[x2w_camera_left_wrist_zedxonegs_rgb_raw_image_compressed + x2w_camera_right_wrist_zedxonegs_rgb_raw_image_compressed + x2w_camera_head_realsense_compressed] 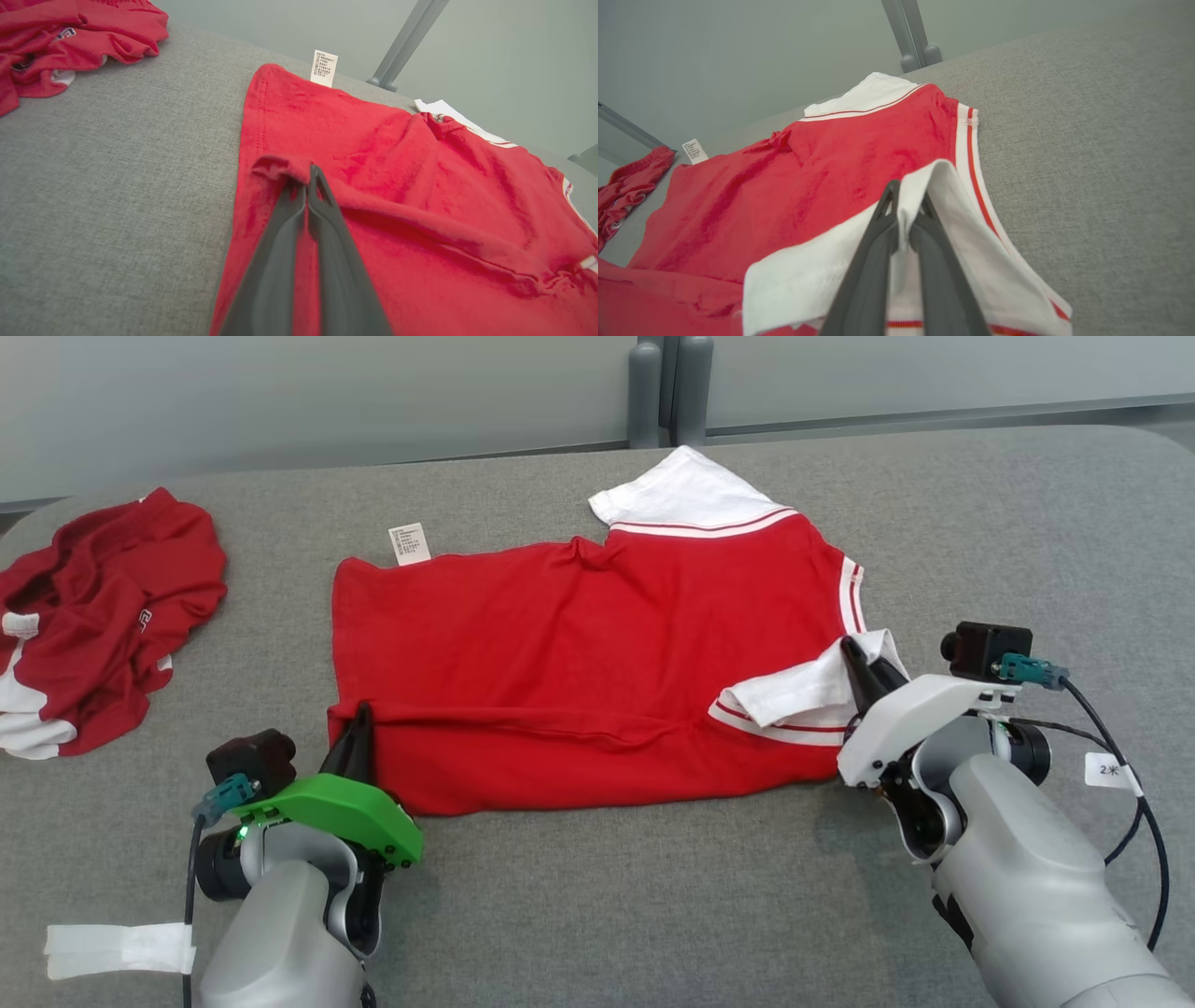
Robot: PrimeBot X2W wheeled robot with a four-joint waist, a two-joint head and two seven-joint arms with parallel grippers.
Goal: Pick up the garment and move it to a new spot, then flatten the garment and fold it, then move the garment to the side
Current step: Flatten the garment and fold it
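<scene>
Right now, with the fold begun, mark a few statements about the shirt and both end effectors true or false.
1. The left end effector is shut on the shirt. True.
2. The right end effector hangs open. False: it is shut on the white sleeve.
3. A crumpled garment lies apart from the shirt, on its left. True.
4. The tag sits at the shirt's near edge. False: it is at the far left corner.

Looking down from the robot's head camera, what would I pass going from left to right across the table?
Crumpled red garment → left gripper → red shirt, its near side folded over and pinched at the flap's hem end and white sleeve → right gripper → white cable tag.
</scene>
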